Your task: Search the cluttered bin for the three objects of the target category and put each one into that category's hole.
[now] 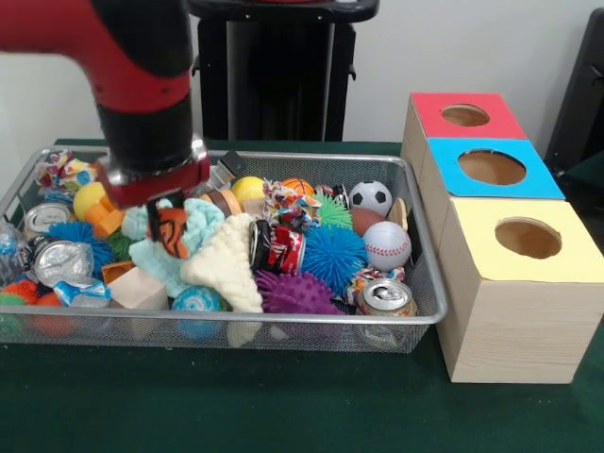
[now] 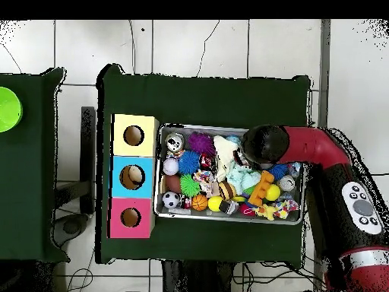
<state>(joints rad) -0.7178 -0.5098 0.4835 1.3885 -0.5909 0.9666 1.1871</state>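
Gripper: my gripper (image 1: 168, 229) is above the pile in the wire bin (image 1: 429, 307), at the bin's left half in the front view; its fingers are closed narrow on an orange-and-black striped toy (image 1: 172, 232), which sits between them.

Reason for the hold: I judge the pinch is taken from above because the striped toy lay on top of the pile, so nothing else had to be shifted to reach it.

Beneath the gripper: a pale turquoise plush (image 1: 159, 255) lies in the pile below the lifted striped toy, not touching it; a cream plush (image 1: 226, 264) lies just to its right, toward the bin's middle.

Arm: my red arm (image 2: 304, 148) comes over the bin's short end in the overhead view and hides the gripper there.

Other contents: a baseball (image 1: 386, 245), a small football (image 1: 371, 197), spiky rubber balls in blue (image 1: 332, 257) and purple (image 1: 294, 293), and a dented can (image 1: 385, 297) fill the bin's right half, nearer the boxes.

Target holes: three boxes stand just beside the bin's right end, topped red (image 1: 466, 115), blue (image 1: 491, 167) and yellow (image 1: 528, 238), each with one round hole.

Task state: which category is wanted I cannot tell; the visible holes look empty, so I judge the sorting is at an early stage.

Risk: the plush beneath may still catch on the toy as it passes.
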